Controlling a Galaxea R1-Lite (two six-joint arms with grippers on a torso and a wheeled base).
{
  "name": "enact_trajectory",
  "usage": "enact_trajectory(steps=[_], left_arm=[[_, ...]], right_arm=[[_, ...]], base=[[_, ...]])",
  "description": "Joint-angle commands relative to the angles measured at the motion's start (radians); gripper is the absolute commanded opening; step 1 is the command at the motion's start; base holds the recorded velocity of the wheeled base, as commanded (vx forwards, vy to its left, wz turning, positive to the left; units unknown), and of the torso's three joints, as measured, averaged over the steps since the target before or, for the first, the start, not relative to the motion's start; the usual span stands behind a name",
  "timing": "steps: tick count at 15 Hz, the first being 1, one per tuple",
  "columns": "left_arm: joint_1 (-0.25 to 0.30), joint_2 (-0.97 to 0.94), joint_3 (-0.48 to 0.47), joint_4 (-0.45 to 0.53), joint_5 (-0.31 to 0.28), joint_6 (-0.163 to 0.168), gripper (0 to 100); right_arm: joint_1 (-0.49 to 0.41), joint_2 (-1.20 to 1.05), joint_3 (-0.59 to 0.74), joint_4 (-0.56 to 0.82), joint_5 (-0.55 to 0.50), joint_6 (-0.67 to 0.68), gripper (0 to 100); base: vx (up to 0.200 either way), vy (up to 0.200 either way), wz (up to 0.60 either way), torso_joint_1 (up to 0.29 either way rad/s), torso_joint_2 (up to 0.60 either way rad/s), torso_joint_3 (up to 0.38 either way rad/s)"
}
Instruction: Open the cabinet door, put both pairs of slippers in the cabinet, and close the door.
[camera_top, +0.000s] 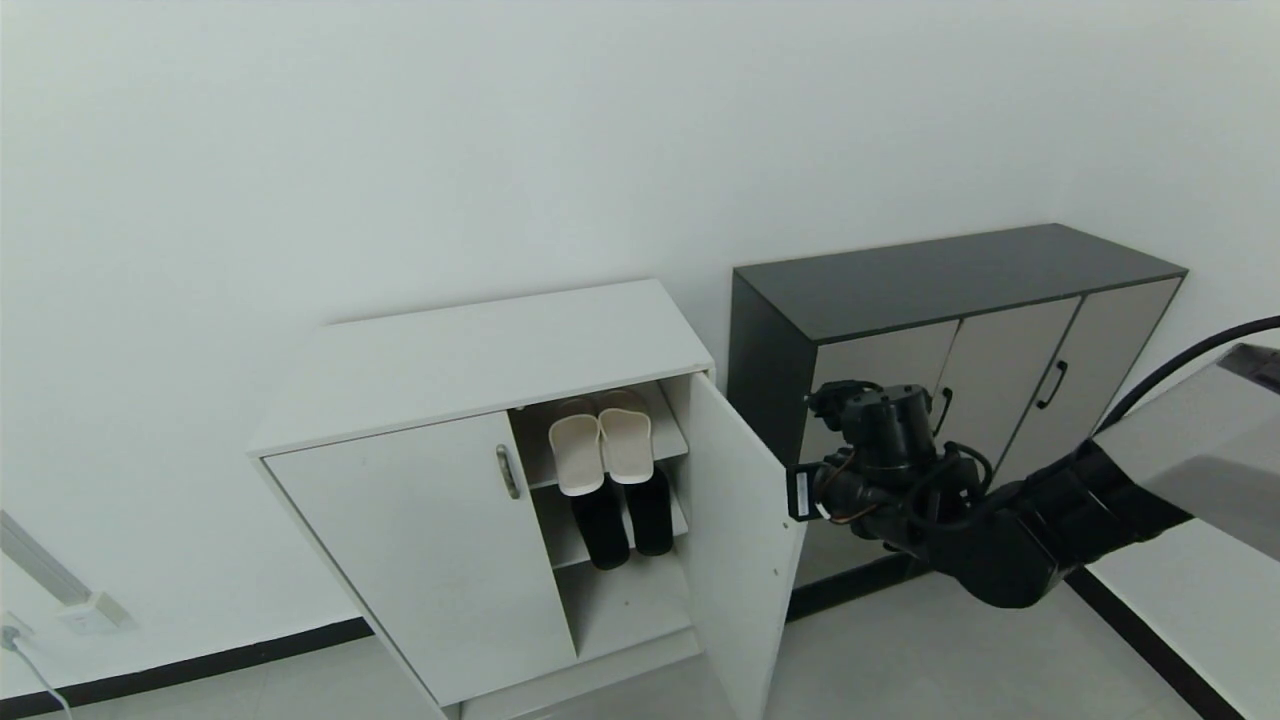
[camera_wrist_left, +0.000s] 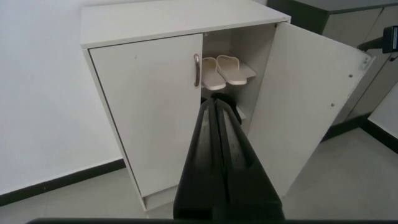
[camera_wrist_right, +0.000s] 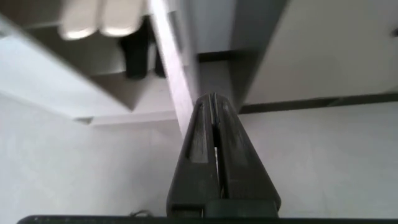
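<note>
Two pairs of slippers sit inside the white cabinet (camera_top: 480, 345), in the compartment behind its right-hand door: the cream pair (camera_top: 601, 450) lies side by side on the upper shelf, heels toward the opening, and the black pair (camera_top: 626, 520) lies on the shelf directly below it, likewise side by side and sticking out a little past the shelf's front edge. The bottom level under them holds nothing. The open door (camera_top: 742, 530) is swung well out from the cabinet front, while the closed door (camera_top: 420, 560) beside it is flush, its small metal handle (camera_top: 507, 471) at the edge next to the opening. The right pincer (camera_wrist_right: 214, 104) is at the free edge of the open door, on the outer side, away from the shelves; its two fingers are pressed together with nothing between them, and whether they touch the door edge cannot be told. The left pincer (camera_wrist_left: 215, 107) is also narrowed to a closed slit and holds nothing; it hangs in front of the cabinet, apart from it, pointing at the seam between the closed door and the open compartment. A dark cabinet (camera_top: 950, 280) with three grey doors stands just beside the white one, against the same white wall.
</note>
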Motion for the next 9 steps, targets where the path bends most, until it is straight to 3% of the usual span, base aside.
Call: enact_trajectory(steps=[1,9], left_arm=[[0.000,0.001,0.000,0.000,0.000,0.000,0],[0.000,0.001,0.000,0.000,0.000,-0.001,0]], right_arm=[[0.051,-0.034,0.031,-0.002,-0.002,0.006,0],[0.113,-0.098,0.111,-0.039,0.003,-0.003,0]], base=[[0.000,0.000,0.00,0.000,0.00,0.000],[0.000,0.000,0.00,0.000,0.00,0.000]])
